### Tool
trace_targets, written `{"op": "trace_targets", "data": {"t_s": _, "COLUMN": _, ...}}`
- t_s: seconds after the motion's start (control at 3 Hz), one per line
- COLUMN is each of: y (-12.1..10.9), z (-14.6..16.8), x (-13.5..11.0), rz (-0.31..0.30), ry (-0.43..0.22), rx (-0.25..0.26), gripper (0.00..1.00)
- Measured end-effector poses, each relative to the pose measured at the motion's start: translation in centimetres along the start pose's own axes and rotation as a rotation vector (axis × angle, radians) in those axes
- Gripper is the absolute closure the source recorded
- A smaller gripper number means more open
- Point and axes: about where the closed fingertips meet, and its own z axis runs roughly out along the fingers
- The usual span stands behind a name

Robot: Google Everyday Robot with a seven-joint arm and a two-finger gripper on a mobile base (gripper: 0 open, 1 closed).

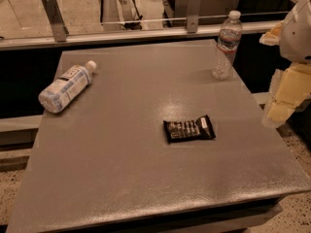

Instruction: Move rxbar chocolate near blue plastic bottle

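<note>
The rxbar chocolate [189, 128] is a flat black wrapper with white lettering, lying on the grey table [121, 178] right of centre. The blue plastic bottle [65, 87] lies on its side near the table's left edge, with its white cap pointing to the back right. My gripper [278, 114] hangs at the right edge of the view, beyond the table's right side. It is to the right of the bar and well above table height, apart from it.
A clear water bottle [226, 45] with a narrow label band stands upright at the table's back right corner. A metal rail with glass [146, 30] runs behind the table. Speckled floor [299, 212] shows at the front right.
</note>
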Motion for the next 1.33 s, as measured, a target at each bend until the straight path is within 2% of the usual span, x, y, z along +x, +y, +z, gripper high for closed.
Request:
{"op": "trace_targets", "data": {"t_s": 0.33, "y": 0.0, "z": 0.0, "x": -0.1, "rz": -0.001, "ry": -0.002, "rx": 0.002, "gripper": 0.0}}
{"op": "trace_targets", "data": {"t_s": 0.67, "y": 1.4, "z": 2.6, "x": -2.9, "rz": -0.03, "ry": -0.05, "rx": -0.042, "gripper": 0.0}}
{"op": "trace_targets", "data": {"t_s": 1.33, "y": 6.6, "z": 10.7, "x": -8.3, "rz": -0.119, "ry": -0.139, "rx": -0.168, "gripper": 0.0}}
